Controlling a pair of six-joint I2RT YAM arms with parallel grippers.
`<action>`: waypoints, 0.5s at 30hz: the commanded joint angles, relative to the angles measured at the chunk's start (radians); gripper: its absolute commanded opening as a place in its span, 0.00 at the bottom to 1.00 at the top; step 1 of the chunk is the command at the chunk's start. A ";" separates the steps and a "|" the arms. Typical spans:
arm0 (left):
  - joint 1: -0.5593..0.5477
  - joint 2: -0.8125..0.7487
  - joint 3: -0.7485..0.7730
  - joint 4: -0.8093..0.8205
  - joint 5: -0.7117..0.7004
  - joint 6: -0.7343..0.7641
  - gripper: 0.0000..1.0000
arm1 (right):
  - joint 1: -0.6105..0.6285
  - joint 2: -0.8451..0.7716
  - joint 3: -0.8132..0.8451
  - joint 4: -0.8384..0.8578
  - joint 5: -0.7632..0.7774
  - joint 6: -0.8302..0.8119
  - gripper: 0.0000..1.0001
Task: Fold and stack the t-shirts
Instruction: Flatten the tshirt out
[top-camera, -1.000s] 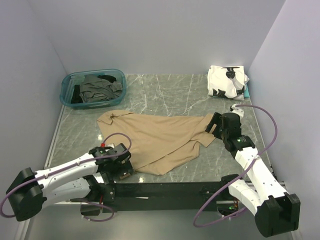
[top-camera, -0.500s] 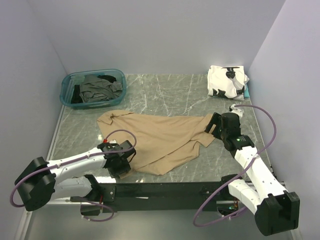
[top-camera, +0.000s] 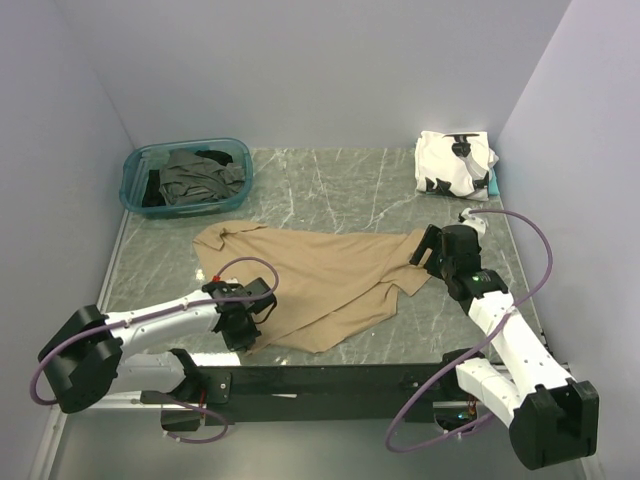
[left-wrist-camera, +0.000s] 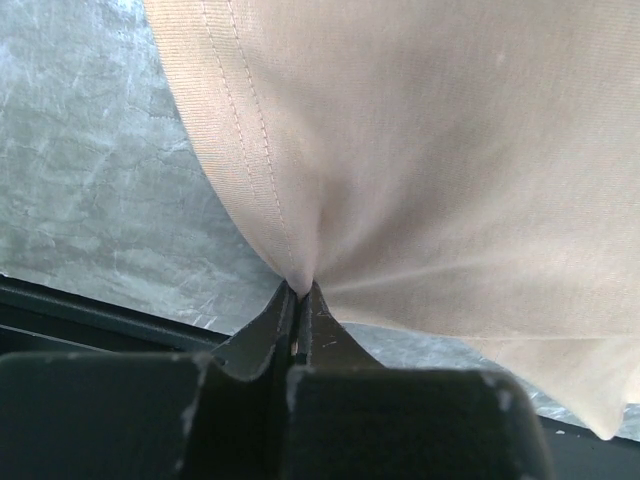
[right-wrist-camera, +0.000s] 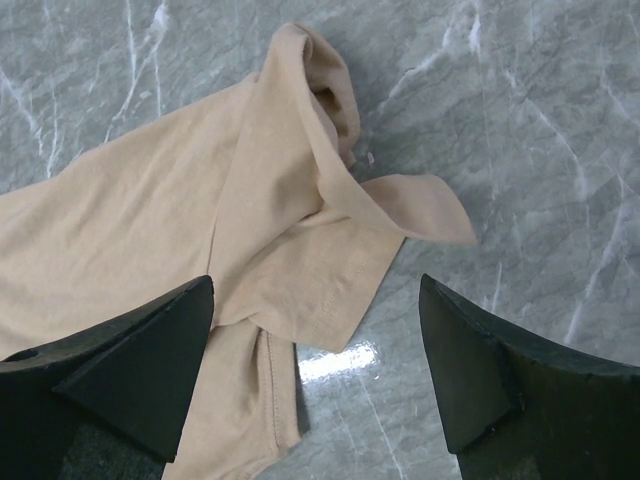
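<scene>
**Here: tan tee (top-camera: 330, 280) pinched by L tool (left-wrist-camera: 300, 292), R tool (right-wrist-camera: 315, 290) spread wide**

The bench (top-camera: 330, 190) is seen as grey stone-look w/ pale veins, glossy enough for a glare spot in the right wrist view. It is boxed in by plain lavender walls (top-camera: 320, 70) on 3 sides. The tan tee is spread approx. mid-bench, long axis run left-right, w/ one corner pointed at the near edge and a folded-over sleeve at the right end. Its near-left hem is clamped between the pressed-together fingers of the L tool, cloth puckered at the tips. The R tool is held over the folded sleeve, jaws wide, nothing gripped. A white tee (top-camera: 455, 163) w/ black patches is bundled at the far-right corner. Dark tees (top-camera: 195, 175) are heaped in a teal bin (top-camera: 240, 152), far left.
</scene>
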 joint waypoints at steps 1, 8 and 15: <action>-0.003 0.031 -0.035 0.068 -0.057 -0.003 0.01 | -0.007 0.000 0.008 0.000 0.063 0.021 0.89; -0.003 -0.032 -0.056 0.088 -0.082 -0.011 0.01 | -0.064 0.030 0.014 -0.082 0.125 0.072 0.90; -0.003 -0.148 -0.084 0.091 -0.105 -0.006 0.01 | -0.132 0.179 0.043 -0.092 0.024 0.044 0.78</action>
